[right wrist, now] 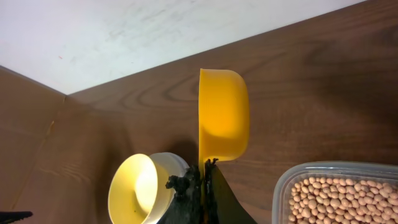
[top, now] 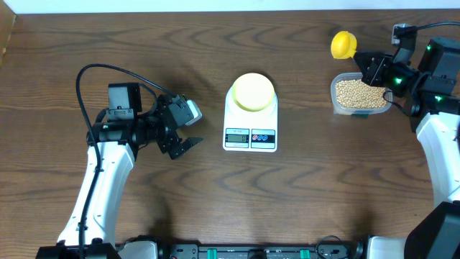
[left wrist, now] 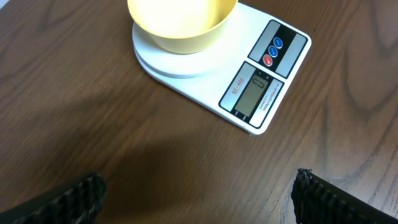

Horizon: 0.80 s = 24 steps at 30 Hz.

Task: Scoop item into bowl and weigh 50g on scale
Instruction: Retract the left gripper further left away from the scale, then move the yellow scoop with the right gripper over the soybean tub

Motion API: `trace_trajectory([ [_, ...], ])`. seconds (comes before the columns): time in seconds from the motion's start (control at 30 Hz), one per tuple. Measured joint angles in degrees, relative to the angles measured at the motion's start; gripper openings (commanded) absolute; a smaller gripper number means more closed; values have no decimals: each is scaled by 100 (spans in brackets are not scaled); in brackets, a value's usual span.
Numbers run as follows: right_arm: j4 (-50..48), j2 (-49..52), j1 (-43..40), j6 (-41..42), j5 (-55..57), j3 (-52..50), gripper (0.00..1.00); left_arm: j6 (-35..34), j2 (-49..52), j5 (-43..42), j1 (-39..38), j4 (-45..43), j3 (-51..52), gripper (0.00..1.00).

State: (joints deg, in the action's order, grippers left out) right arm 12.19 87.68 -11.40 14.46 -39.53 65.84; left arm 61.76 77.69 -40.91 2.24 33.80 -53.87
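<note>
The pale yellow bowl (top: 252,91) stands on the white scale (top: 250,128) at the table's middle; both show in the left wrist view, bowl (left wrist: 180,22) and scale (left wrist: 261,81). The bowl also shows in the right wrist view (right wrist: 138,186). Tan beans (top: 357,93) fill a clear tub (top: 360,109) at the right, also in the right wrist view (right wrist: 339,199). My right gripper (top: 363,61) is shut on the handle of a bright yellow scoop (top: 343,44), held beyond the tub; the scoop (right wrist: 222,115) looks empty. My left gripper (top: 188,129) is open and empty, left of the scale.
The table's far edge and a white wall (right wrist: 155,31) lie behind the scoop. Bare wood (left wrist: 93,112) lies between my left gripper and the scale.
</note>
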Motion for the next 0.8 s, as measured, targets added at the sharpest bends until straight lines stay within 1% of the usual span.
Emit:
trace_trajectory([
  [0.8, 0, 0, 0, -7, 42, 0, 1, 2, 0, -52, 2, 0, 0, 97],
])
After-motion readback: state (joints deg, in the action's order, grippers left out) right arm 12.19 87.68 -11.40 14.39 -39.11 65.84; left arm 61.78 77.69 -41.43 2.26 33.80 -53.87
